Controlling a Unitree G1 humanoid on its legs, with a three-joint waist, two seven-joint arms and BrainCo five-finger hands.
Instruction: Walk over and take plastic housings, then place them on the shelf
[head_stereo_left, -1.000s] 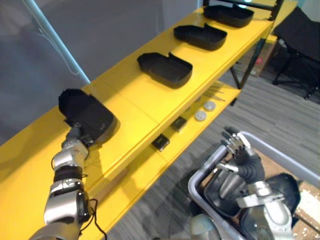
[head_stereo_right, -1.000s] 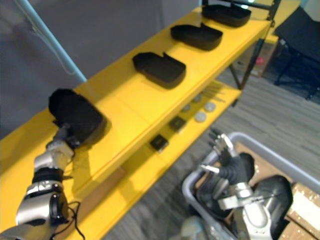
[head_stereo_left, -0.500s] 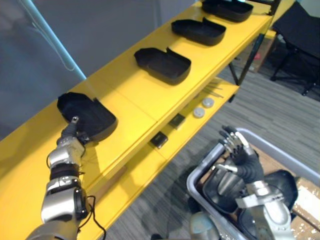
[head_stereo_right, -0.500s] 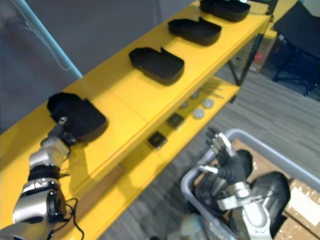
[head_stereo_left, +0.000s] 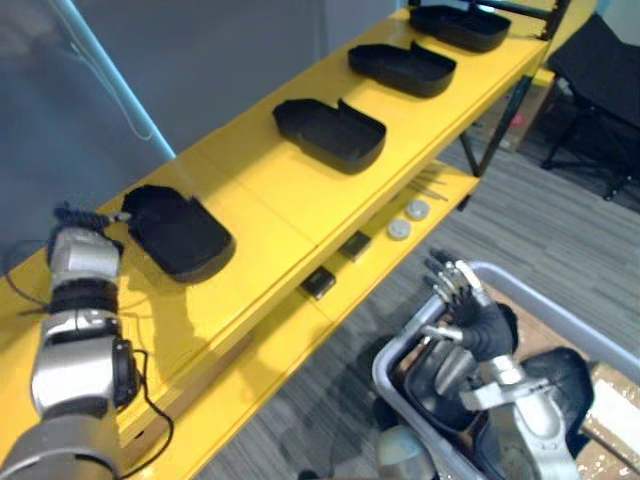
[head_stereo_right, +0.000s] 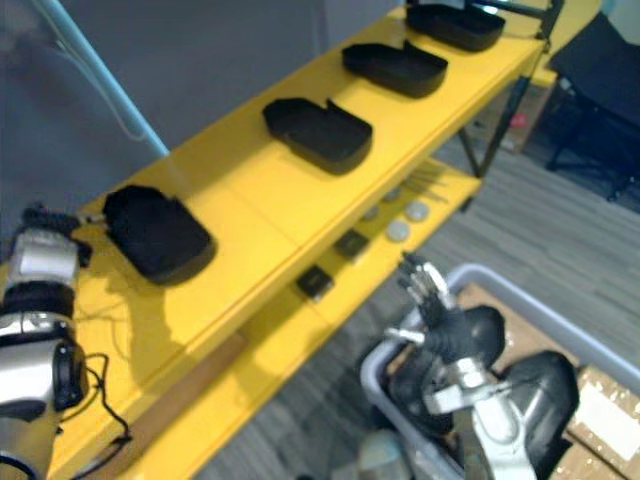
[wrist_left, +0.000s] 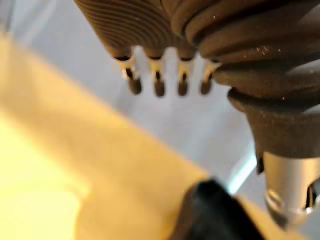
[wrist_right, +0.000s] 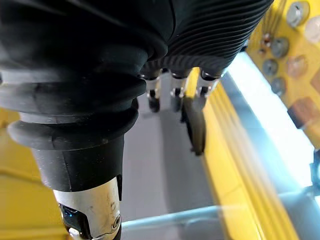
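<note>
Across the left eye view from lower left to upper right runs a yellow shelf (head_stereo_left: 270, 215), and four black plastic housings lie in a row on its top board, well apart from one another: the nearest housing (head_stereo_left: 178, 232) at middle left, a second housing (head_stereo_left: 332, 133) past the centre, a third housing (head_stereo_left: 402, 68) and a fourth housing (head_stereo_left: 458, 27) at the upper right. The left hand (head_stereo_left: 82, 218) hangs at the left edge of the frame, just beside the nearest housing and off it. On the lower board lie two pale round discs (head_stereo_left: 400, 229), two dark square blocks (head_stereo_left: 319, 283) and a few thin rods (head_stereo_left: 430, 187). At the lower right stands one grey bin (head_stereo_left: 560, 310) with dark housings inside; I cannot count them. The right hand (head_stereo_left: 462, 302) hovers over the bin's left rim.

From the right eye view, the same four housings line the top board, and the right hand's fingers are spread above the bin, holding nothing.

Along the left wrist view, the left hand's fingers (wrist_left: 157, 87) reach out straight and empty above the yellow board, with a black housing edge at the bottom of the frame.

Past the right wrist, the right hand's fingers (wrist_right: 175, 97) are straight and empty; several round discs show at the upper right.
</note>
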